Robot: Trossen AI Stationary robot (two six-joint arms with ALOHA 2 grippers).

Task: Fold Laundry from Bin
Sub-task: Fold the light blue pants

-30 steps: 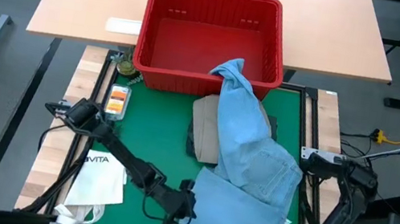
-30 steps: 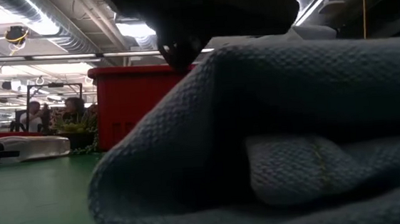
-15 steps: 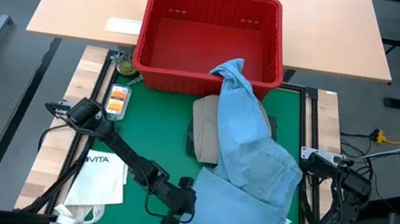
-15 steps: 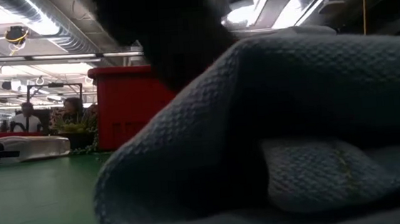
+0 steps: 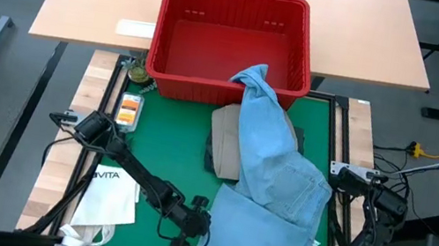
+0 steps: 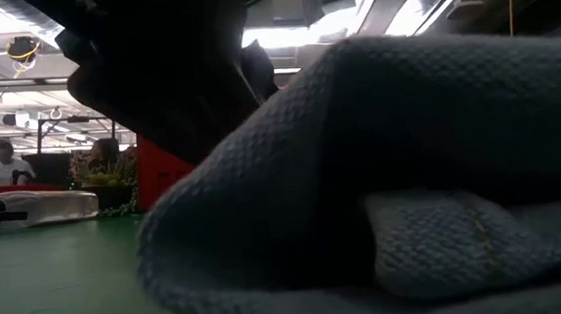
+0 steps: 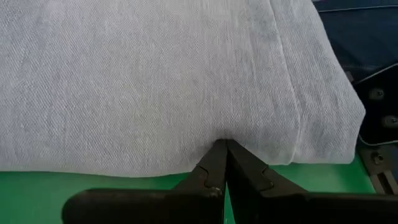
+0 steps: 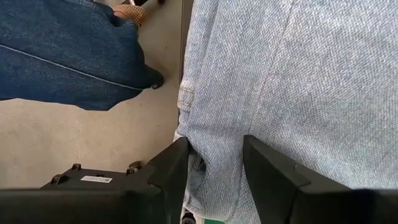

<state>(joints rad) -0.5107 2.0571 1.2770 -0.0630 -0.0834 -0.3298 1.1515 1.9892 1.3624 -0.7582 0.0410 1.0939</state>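
Observation:
The light blue jeans (image 5: 270, 167) run from the red bin's (image 5: 232, 45) near rim, where one leg end (image 5: 254, 77) is draped, across a khaki garment (image 5: 222, 137) to the green mat's (image 5: 167, 141) near right part. My left gripper (image 7: 225, 146) is shut at the jeans' near left edge (image 5: 204, 228). At their near right corner my right gripper (image 8: 214, 171) has denim between its fingers. In the low view the jeans (image 6: 412, 167) fill the frame as a hump. My left gripper touches the jeans' top layer (image 7: 224, 135) just inside their left edge with its shut fingertips, slanting down from the table's left. Whether any cloth is caught between the tips, I cannot tell. The jeans lie on the mat. My right gripper pinches a bunched edge of the jeans (image 8: 211, 158) between its two fingers, coming from above and pointing almost straight down. How many layers, I cannot tell. The cloth spreads away slack over the mat.
A white paper bag (image 5: 108, 198) lies on the mat's near left, with small packets (image 5: 128, 108) farther back. Beyond the table's near right edge a person's dark blue trouser leg (image 8: 68, 50) shows over the floor. People sit far off in the room (image 6: 5, 159).
Both grippers have come down toward the mat. The left one has also tipped and shifted slightly toward the near left; in the low view its dark bulk has sunk in front of the bin. The jeans lie much as before.

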